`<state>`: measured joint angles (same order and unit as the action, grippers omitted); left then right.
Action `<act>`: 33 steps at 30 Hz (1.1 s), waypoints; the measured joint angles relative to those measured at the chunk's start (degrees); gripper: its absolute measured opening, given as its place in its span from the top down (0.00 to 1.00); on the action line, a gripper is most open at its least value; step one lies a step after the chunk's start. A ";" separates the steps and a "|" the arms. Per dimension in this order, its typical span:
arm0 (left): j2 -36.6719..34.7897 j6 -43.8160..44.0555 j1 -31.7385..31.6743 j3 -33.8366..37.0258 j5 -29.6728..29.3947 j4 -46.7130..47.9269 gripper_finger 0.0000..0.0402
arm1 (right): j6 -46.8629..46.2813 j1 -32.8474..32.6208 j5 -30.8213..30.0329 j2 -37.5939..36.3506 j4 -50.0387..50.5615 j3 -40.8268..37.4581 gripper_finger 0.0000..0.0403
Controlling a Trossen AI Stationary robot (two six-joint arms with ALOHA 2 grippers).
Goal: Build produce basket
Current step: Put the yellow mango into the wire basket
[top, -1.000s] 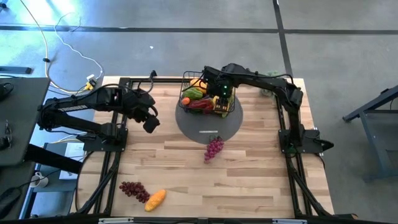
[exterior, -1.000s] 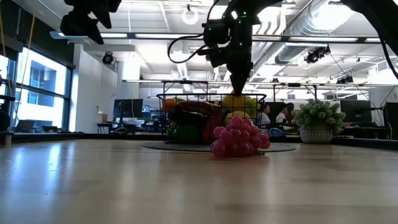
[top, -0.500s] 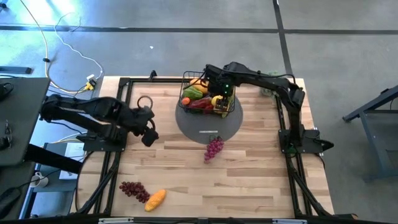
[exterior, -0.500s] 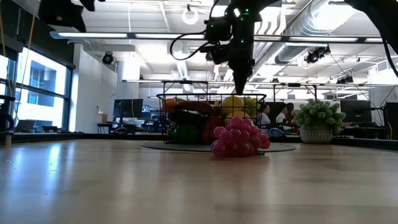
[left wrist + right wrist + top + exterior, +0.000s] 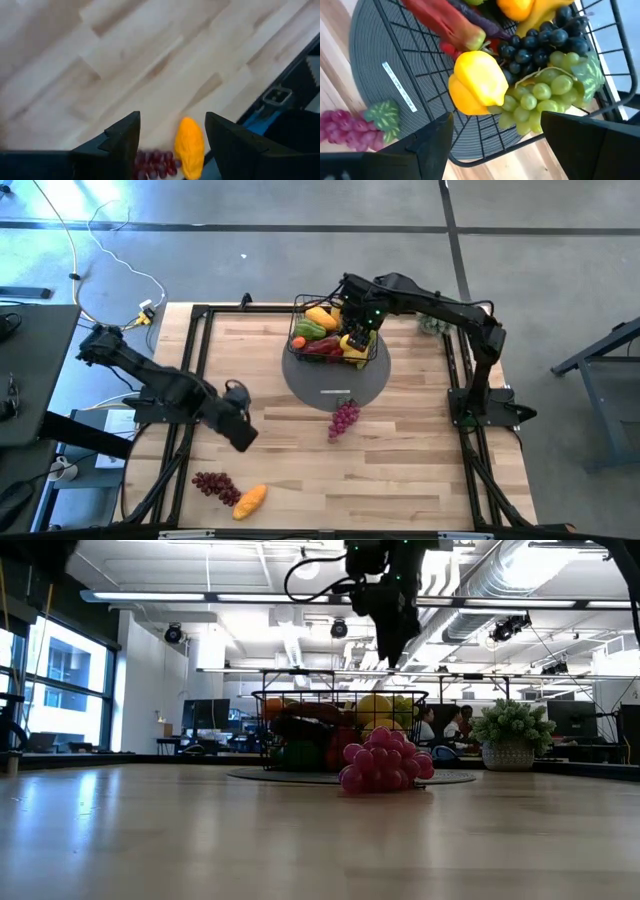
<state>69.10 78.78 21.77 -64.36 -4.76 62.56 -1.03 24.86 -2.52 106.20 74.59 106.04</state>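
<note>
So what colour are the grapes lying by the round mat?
Pink grapes, clearest in the low view.

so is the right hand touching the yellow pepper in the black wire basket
Apart. In the low view the right hand hangs open above the black wire-mesh basket, with clear space down to the yellow pepper.

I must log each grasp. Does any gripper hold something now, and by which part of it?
Nothing is held. The left gripper is open above the orange fruit and dark grapes. The right gripper is open over the basket.
</note>
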 joint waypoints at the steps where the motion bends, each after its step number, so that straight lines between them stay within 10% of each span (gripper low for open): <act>1: 0.84 1.26 0.89 -0.02 0.47 -0.30 0.47 | -0.89 -0.01 -0.02 -0.28 0.01 0.00 0.30; 33: 25.07 14.14 14.75 0.03 3.24 -22.34 0.47 | -9.51 -11.68 -0.75 -0.99 4.35 0.00 0.30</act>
<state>94.17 92.92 36.52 -64.34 -1.51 40.21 -10.54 13.19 -3.27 105.21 78.94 106.04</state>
